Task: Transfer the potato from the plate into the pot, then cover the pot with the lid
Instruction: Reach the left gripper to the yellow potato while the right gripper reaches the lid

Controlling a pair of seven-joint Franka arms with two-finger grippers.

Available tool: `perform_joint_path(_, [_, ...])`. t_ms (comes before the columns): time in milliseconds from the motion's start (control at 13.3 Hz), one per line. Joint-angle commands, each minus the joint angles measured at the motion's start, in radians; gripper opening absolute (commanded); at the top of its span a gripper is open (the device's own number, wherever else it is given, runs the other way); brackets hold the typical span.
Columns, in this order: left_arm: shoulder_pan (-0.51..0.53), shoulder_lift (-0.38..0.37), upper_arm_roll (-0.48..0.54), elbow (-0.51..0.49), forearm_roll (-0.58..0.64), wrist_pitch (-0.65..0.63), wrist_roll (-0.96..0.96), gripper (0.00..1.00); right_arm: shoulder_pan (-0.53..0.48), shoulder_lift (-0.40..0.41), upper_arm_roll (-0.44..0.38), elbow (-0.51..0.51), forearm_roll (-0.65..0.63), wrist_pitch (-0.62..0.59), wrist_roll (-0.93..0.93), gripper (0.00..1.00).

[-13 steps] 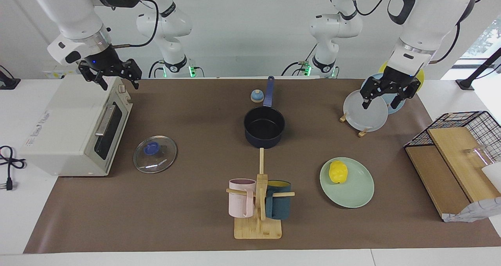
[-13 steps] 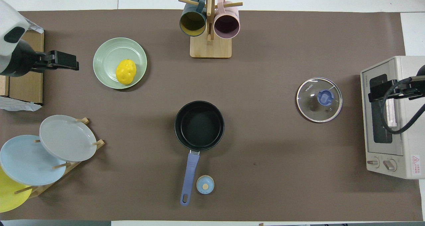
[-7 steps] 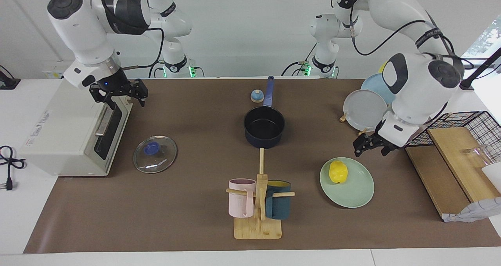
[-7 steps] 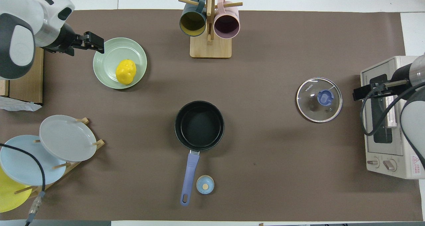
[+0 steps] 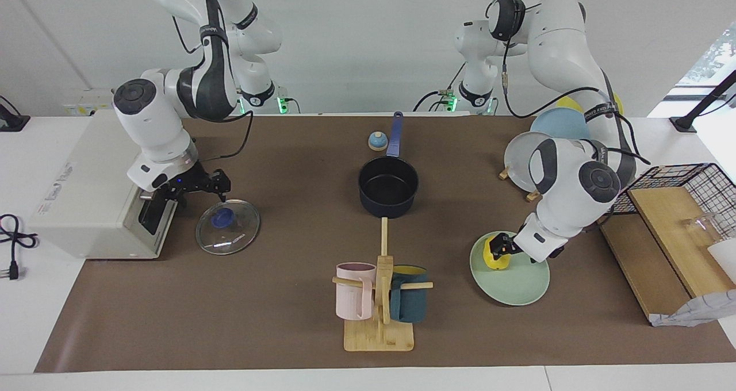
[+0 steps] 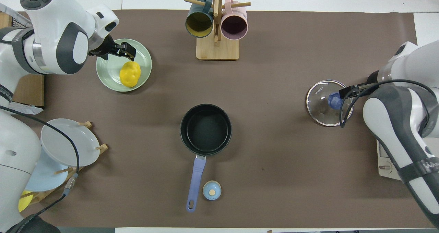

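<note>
- Potato (image 5: 495, 254): lies on the plate (image 5: 517, 284), on the part of it nearer the robots; not yet lifted.
- Left tool (image 5: 499, 246): above and to one side of the potato, fingers spread wide with a visible gap, not closed on it. Half a second ago it hung off the plate's edge, toward the wire basket (image 5: 678, 187); it has since come in and down over the plate.
- Right tool (image 5: 198, 188): fingers apart, low over the lid's (image 5: 227, 226) rim beside the toaster oven (image 5: 86, 184), short of the blue knob. Earlier it was above the oven door; it has dropped toward the lid.
- Pot (image 5: 388, 187): open and empty mid-worktop, handle toward the robots, beside the bell (image 5: 377, 141). Unchanged.
- Handling note, step in hand (grasping the potato): judged best to centre the fingers across the lumpy body, close gently so it does not squirt sideways, and lift straight up before travelling.
- Risk: pressing the plate rim may tip it.
</note>
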Motion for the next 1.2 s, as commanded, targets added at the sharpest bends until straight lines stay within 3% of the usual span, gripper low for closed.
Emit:
perform_joint_path(0, [-0.009,-0.002,0.01,-0.038,0.018,0.039,0.02,1.0,-0.002,-0.025,0.007,-0.104,0.019,0.114,-0.031,1.0])
perform_joint_path(225, [-0.019,-0.047,0.01,-0.17,0.015,0.137,0.02,1.0,-0.002,0.0,0.008,-0.16,0.019,0.206,-0.031,1.0])
perform_joint_path(750, [-0.021,-0.053,0.01,-0.193,0.018,0.145,0.023,1.0,0.013,0.07,0.015,-0.157,0.019,0.294,-0.029,1.0])
perform_joint_path(975, [-0.019,-0.056,0.01,-0.195,0.018,0.146,0.034,0.77,0.011,0.072,0.015,-0.152,0.019,0.272,-0.032,0.97])
perform_joint_path(1050, [-0.019,-0.056,0.01,-0.195,0.019,0.143,0.035,0.62,0.011,0.072,0.015,-0.151,0.019,0.262,-0.034,0.89])
perform_joint_path(1125, [-0.018,-0.056,0.01,-0.192,0.019,0.136,0.043,0.37,0.011,0.071,0.015,-0.146,0.019,0.24,-0.051,0.8])
